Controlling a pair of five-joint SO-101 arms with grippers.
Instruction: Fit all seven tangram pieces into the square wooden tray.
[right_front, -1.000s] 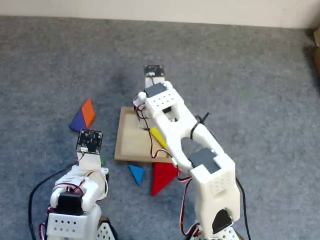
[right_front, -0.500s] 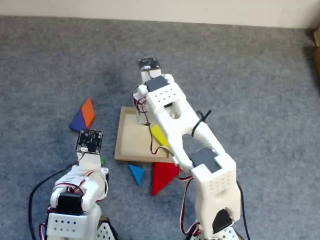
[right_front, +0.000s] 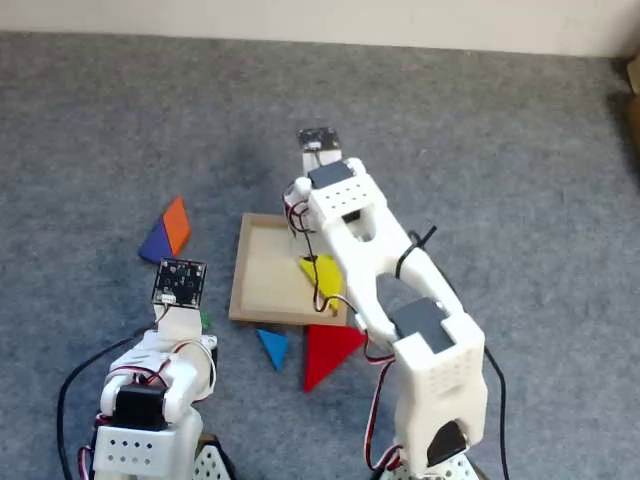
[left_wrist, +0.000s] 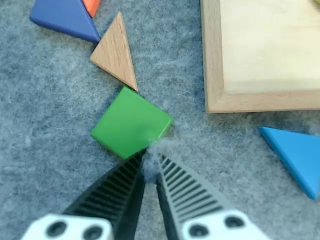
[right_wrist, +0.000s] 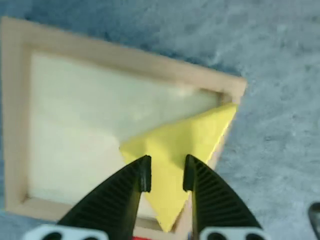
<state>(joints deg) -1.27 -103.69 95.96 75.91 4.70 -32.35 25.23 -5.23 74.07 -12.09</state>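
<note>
Nearest, the left gripper (left_wrist: 150, 160) has its jaws pressed together on nothing, tips touching a corner of the green wooden square (left_wrist: 131, 127). A plain wooden triangle (left_wrist: 116, 52) lies just beyond.

In the high view, the light blue triangle (right_front: 272, 345) lies at the square wooden tray's (right_front: 240, 270) 6 o'clock and the large red triangle (right_front: 328, 352) at 5.

The right gripper (right_wrist: 166, 172) hovers with jaws slightly spread over the yellow triangle (right_wrist: 195, 135), which lies in the tray toward 3 o'clock. One corner seems to ride on the rim. If so, it would sit tilted and block its neighbours.

An orange parallelogram (right_front: 176, 222) and a dark blue triangle (right_front: 155, 243) lie at 10.
</note>
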